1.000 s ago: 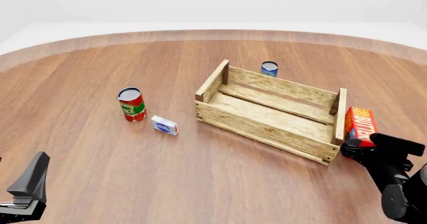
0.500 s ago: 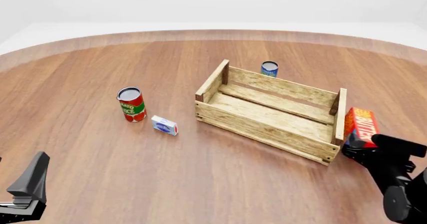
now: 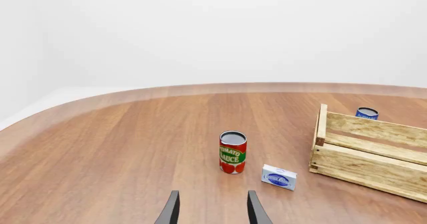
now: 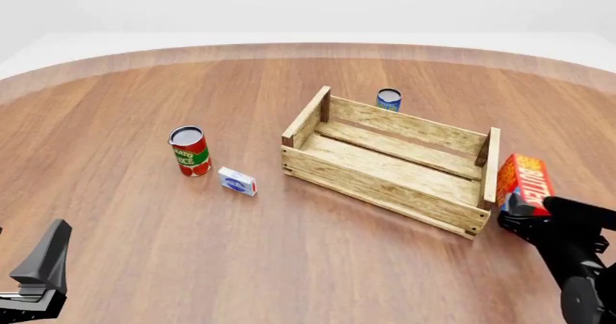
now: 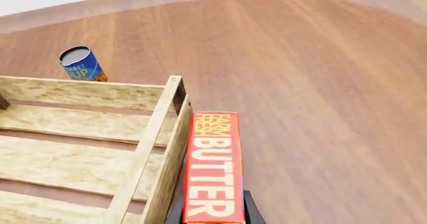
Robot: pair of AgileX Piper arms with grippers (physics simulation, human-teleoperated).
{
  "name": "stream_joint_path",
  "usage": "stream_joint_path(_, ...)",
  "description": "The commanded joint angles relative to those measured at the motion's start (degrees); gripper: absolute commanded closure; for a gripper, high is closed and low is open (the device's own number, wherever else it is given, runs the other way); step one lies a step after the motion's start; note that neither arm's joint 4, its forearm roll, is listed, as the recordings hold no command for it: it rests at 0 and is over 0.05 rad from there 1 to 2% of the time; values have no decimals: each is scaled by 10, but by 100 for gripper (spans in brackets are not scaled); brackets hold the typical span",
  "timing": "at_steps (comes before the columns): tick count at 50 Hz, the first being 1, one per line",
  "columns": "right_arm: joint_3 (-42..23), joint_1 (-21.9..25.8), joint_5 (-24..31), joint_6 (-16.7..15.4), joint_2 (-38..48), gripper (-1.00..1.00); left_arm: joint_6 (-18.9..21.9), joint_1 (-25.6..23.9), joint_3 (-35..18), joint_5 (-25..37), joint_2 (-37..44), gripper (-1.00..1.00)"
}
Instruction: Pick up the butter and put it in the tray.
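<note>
At the near left edge of the wooden table, the left gripper hangs low with its 2 dark fingers spread apart and nothing between them. Ahead of it stands a red tomato sauce can, upright, with a small blue-white box lying just beside it on the side toward the crate. The tray, a slatted wooden crate with taller corner posts, sits at an angle in the middle of the table. Its inside shows only bare slats. A blue can stands upright just behind its far wall.

At the right end of the tray, just outside the end wall, the butter is clamped by the right gripper, whose black fingers close on the carton's near end. The red-orange carton tilts, its far end raised and pointing away from the arm. In the right wrist view the carton runs alongside the crate's end wall, close to it, with the lettering "FARM FRESH BUTTER" facing up. Whether carton and crate touch cannot be told.
</note>
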Motion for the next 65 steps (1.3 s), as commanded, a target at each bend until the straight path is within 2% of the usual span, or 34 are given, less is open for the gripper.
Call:
stream_joint_path(1, 17, 1, -3, 12, -40, 100, 0, 0, 0, 0, 0, -100)
stream_joint_path(55, 118, 5, 2, -10, -199, 100, 0, 0, 0, 0, 0, -100)
stream_joint_path(65, 118, 7, 109, -17, -319, 100, 0, 0, 0, 0, 0, -100)
